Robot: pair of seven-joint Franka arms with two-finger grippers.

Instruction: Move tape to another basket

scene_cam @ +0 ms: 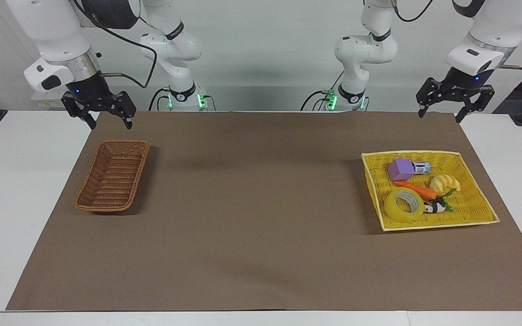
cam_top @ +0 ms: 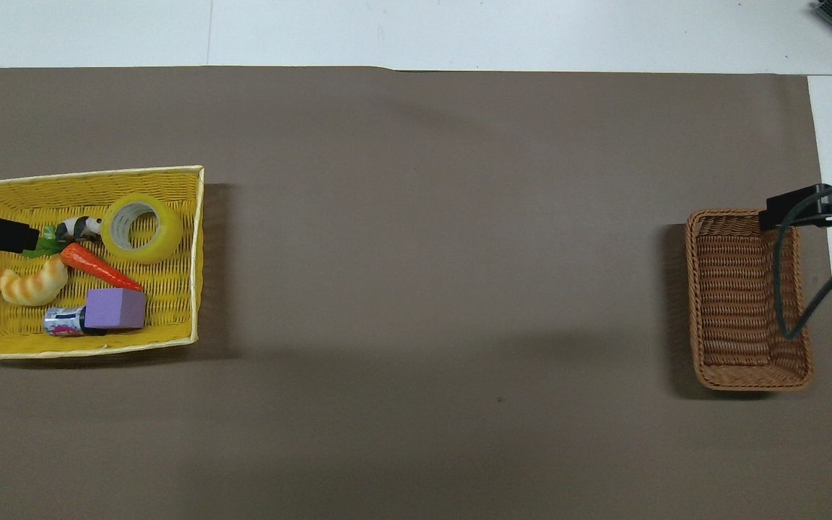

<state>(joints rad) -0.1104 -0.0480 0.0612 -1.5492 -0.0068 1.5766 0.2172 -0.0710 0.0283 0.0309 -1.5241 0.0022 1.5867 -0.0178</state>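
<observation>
Nothing of the job looks done yet. The thick ring of see-through yellow tape with a pale core [scene_cam: 403, 205] is seen lying flat inside the wide, flat, bright yellow square basket [scene_cam: 474, 216], at the left arm's end of the table. It lies just beside a small black and white toy [scene_cam: 434, 208] and an orange toy carrot [scene_cam: 415, 189]. A yellowish croissant toy [scene_cam: 444, 183], a purple block [scene_cam: 401, 170] and a small can [scene_cam: 420, 168] are also kept in that basket.

The narrow, deep brown wicker basket [scene_cam: 112, 176] is found at the right arm's end, well apart from the tape, and nothing is seen in it.

The left gripper [scene_cam: 439, 114] is held up in the air with its fingers spread wide and nothing between them. The right gripper [scene_cam: 110, 124] is held up the same way, wide and with nothing in it.

So everything seems left to do: the tape must be picked up, carried across the brown mat [scene_cam: 252, 217] and put down in the wicker basket.
</observation>
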